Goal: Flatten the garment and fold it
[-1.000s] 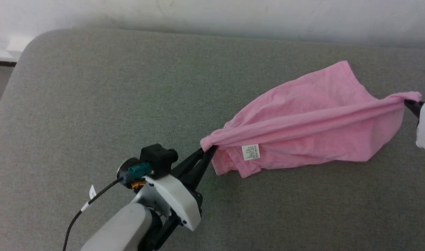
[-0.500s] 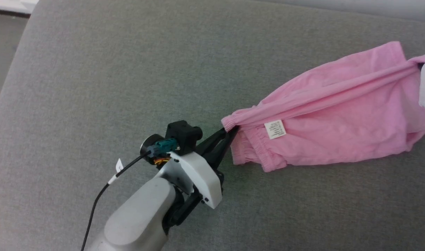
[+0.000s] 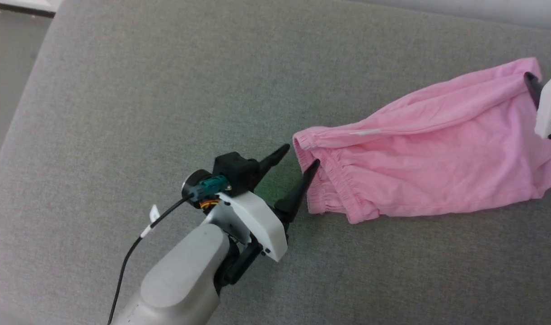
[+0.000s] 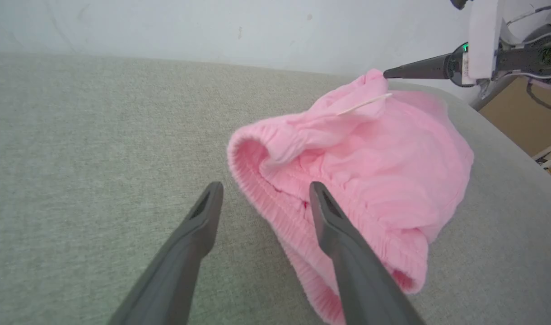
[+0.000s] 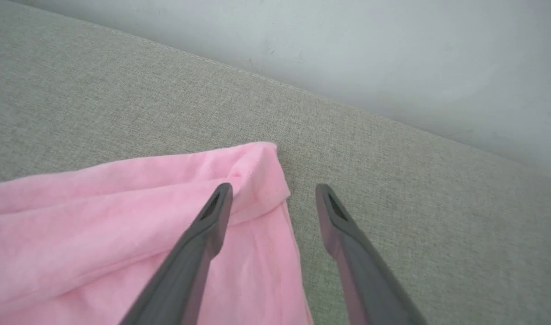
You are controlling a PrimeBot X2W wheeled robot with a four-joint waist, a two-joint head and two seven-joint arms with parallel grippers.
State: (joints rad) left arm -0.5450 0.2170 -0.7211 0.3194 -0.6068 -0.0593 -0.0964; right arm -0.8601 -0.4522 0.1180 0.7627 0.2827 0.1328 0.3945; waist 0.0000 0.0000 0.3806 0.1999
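The pink shorts (image 3: 429,167) lie slack on the grey cushion, with the gathered waistband (image 4: 275,212) facing my left gripper. The small white label (image 4: 363,104) shows edge-on near the top fold. My left gripper (image 3: 301,155) is open at the waistband's end; in the left wrist view its right finger (image 4: 343,243) lies over the elastic edge and the left one over bare cushion. My right gripper (image 5: 274,187) is open at the far corner of the shorts (image 5: 257,171), left finger over the fabric, right finger over cushion. Neither holds any cloth.
The grey upholstered surface (image 3: 167,90) stretches wide to the left and toward me. Its rounded left edge (image 3: 27,95) drops to the floor. A pale wall (image 5: 347,45) runs close behind. Brown cardboard (image 4: 506,117) stands beyond the right end.
Both grippers were shut on the stretched long edge of the shorts and have opened. The taut edge has gone slack and the shorts have settled on the cushion. The head camera has tilted down.
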